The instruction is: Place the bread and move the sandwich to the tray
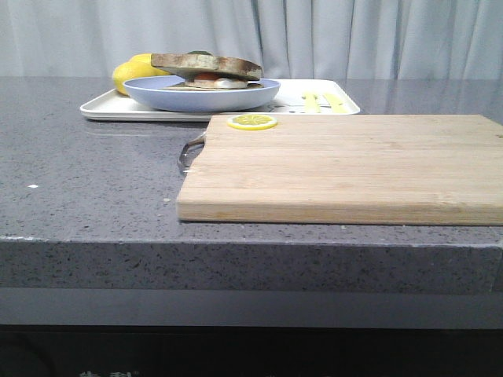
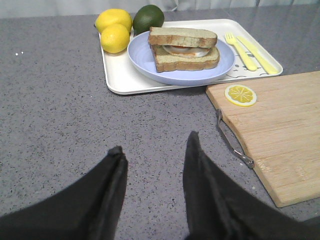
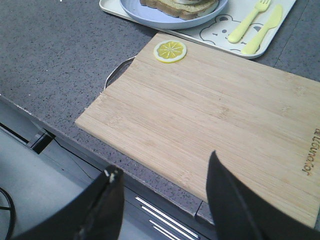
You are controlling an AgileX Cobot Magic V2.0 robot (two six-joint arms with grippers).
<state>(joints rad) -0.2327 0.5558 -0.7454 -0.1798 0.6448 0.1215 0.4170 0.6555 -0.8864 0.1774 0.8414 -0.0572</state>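
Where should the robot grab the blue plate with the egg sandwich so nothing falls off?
Probably the near rim of the pale blue round plate, with the open left claw coming in low from the front. That raised edge is bare and faces the claw; the brown-crusted egg sandwich fills the middle.

Matt wooden cutting board, speckled stone-look counter, glossy white tray

Open right pincer hangs over cutting board bearing lemon slice.
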